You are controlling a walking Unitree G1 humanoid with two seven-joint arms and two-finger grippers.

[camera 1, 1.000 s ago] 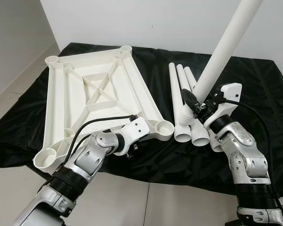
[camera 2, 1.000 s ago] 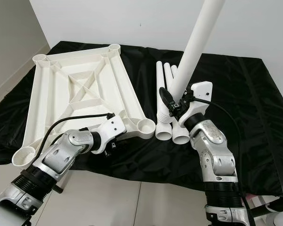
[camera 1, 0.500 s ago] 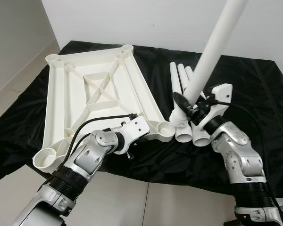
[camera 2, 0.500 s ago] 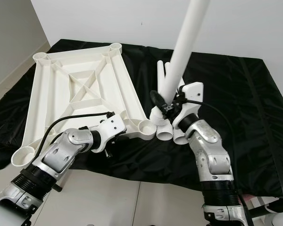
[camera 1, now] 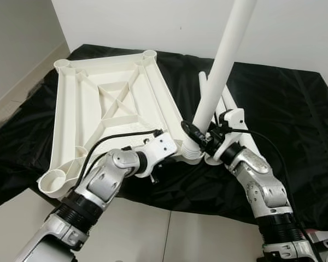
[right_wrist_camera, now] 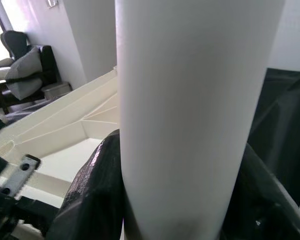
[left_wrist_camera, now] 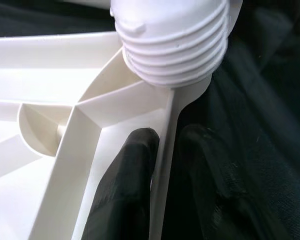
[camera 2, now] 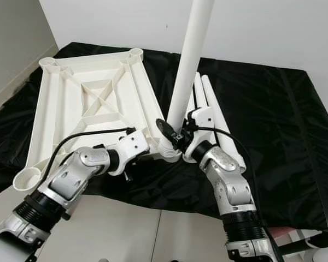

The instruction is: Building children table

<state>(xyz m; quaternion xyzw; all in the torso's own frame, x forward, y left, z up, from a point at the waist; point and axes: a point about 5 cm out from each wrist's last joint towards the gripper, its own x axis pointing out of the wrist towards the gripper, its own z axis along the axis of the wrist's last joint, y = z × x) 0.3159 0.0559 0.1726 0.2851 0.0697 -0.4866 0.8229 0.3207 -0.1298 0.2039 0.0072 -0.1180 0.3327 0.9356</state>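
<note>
Right gripper (camera 1: 199,136) clamped on upright leg (camera 1: 221,65), threaded end at corner socket (camera 1: 188,155) of inverted tabletop (camera 1: 98,103); left gripper (left_wrist_camera: 162,165) pinching near rim; spare legs (camera 2: 216,117) just beside

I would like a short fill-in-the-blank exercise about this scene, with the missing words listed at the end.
1. The right gripper is shut on a white table ____.
2. The leg's threaded end is at a corner socket of the upside-down ____.
3. The left gripper pinches the tabletop's ____ near that corner.
4. The spare legs lie on a ____ cloth.

Missing words: leg; tabletop; rim; black
</note>
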